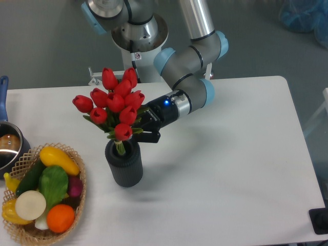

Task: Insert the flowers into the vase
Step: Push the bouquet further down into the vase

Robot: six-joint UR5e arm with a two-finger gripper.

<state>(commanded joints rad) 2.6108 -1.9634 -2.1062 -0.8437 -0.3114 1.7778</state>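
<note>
The flowers (114, 101), a bunch of red tulip buds with green leaves, stand tilted to the left above the vase (124, 163). Their pale stems reach down into the vase's round mouth. The vase is a dark ribbed cylinder standing upright on the white table (230, 154). My gripper (139, 128) comes in from the right and is shut on the flowers just under the buds, right above the vase's rim. The leaves and buds hide most of its fingers.
A wicker basket (78, 202) of vegetables sits at the front left, close to the vase. A metal pot (9, 146) with a blue handle is at the left edge. The robot base (138, 36) stands behind the table.
</note>
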